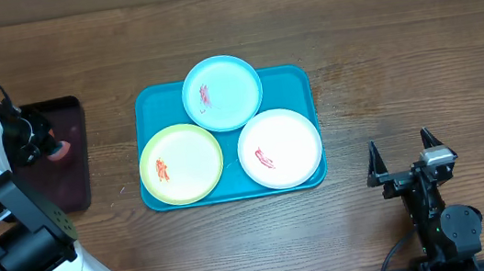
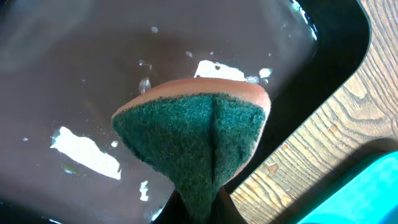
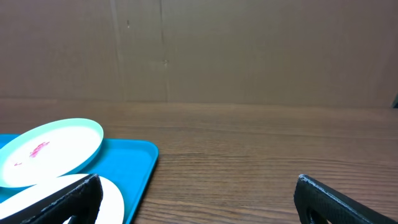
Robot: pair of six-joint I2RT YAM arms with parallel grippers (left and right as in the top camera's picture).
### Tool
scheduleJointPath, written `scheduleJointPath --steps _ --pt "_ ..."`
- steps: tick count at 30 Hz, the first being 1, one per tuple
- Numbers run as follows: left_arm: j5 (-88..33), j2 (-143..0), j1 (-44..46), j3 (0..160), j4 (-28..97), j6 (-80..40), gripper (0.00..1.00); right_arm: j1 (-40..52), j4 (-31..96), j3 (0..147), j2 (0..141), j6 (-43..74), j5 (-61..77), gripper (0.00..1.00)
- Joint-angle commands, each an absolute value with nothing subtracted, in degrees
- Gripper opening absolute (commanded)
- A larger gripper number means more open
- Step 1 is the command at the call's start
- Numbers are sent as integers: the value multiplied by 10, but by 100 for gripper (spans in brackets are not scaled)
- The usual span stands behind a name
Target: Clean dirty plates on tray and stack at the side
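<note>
Three plates lie on the teal tray (image 1: 150, 105): a light blue plate (image 1: 222, 93) at the back, a yellow-green plate (image 1: 181, 163) front left and a white plate (image 1: 280, 148) front right, each with a red smear. My left gripper (image 1: 51, 150) is over the dark maroon tray (image 1: 72, 179), left of the teal tray, shut on a sponge (image 2: 199, 134) with a green scouring face and an orange back, folded between the fingers. My right gripper (image 1: 404, 154) is open and empty, above the table to the right of the teal tray. The right wrist view shows the light blue plate (image 3: 53, 149) and the teal tray (image 3: 134, 165).
The maroon tray (image 2: 74, 74) holds wet patches and white foam (image 2: 84, 152). Bare wooden table (image 1: 398, 51) lies right of and behind the teal tray. A brown wall (image 3: 199, 50) stands at the table's far edge.
</note>
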State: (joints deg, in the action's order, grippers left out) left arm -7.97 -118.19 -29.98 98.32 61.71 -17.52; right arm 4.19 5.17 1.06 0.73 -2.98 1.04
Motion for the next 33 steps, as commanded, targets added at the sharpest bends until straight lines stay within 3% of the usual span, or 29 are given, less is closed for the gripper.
scheduleJointPath --steps 1,28,33 --pt "-86 -1172 -295 995 615 -163 4 44 48 5 2 -30 5 100" --pt "-132 -1126 -295 1032 643 -113 4 44 48 5 2 -30 5 100" --pt "-62 -1128 -296 1025 638 -95 4 44 48 5 2 -30 5 100"
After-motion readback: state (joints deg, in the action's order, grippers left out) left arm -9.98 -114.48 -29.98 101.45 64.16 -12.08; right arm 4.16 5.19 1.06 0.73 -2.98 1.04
